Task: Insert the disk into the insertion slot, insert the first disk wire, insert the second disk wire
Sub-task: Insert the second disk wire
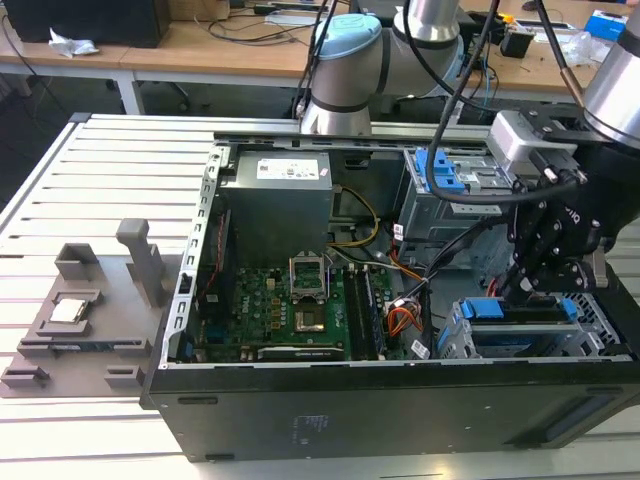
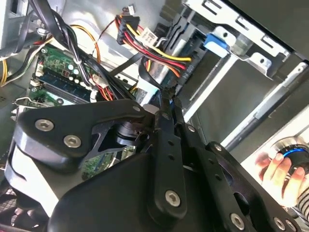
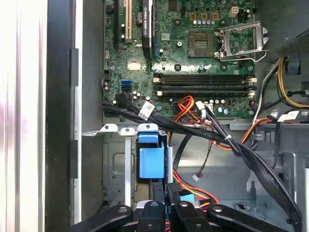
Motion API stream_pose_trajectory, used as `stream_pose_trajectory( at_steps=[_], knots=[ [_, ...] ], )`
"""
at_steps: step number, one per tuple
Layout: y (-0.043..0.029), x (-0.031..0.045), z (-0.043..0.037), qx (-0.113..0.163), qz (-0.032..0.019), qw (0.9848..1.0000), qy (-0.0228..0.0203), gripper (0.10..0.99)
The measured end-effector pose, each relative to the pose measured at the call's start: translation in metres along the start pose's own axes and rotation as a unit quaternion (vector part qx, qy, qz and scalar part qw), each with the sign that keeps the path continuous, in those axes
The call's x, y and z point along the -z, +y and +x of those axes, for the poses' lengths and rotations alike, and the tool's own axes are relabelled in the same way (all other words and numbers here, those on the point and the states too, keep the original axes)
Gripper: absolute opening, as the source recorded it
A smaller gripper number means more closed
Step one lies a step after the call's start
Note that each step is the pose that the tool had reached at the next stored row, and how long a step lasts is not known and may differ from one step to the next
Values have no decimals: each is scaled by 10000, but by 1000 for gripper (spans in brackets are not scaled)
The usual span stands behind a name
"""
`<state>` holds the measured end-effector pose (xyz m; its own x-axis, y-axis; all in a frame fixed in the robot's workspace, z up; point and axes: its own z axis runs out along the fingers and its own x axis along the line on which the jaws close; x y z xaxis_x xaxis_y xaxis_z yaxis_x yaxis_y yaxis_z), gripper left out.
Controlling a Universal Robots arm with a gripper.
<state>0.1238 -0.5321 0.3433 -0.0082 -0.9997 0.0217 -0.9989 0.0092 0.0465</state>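
Disk (image 1: 520,322) sits in insertion slot (image 1: 600,340), directly below jaws.

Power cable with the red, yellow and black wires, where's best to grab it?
Probably by its black plug, pinched across the flat faces, coming from the end away from the wires. The plug is the rigid part; the wires would just bend.
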Motion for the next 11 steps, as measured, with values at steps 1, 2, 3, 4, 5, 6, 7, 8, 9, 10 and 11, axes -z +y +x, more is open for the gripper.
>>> stream_pose_trajectory(
  at_steps=[1,2,3,4,5,6,7,8,9,10,11],
  knots=[
    [-2,0,26,1,0,10000,-20,149],
    [-6,0,30,2,0,10000,-31,149],
    [-9,0,30,3,0,10000,-46,149],
    [-14,-1,30,3,-1,10000,-61,149],
    [-18,-1,30,3,-1,10000,-68,149],
    [-22,-1,30,4,-1,10000,-74,149],
    [-27,-2,29,4,-1,10000,-76,149],
    [-36,-1,30,4,-1,10000,-77,149],
    [-52,-1,30,3,-2,10000,-76,149],
    [-65,-2,29,4,-2,10000,-77,149],
    [-75,-5,29,4,-5,10000,-78,149]
  ],
)
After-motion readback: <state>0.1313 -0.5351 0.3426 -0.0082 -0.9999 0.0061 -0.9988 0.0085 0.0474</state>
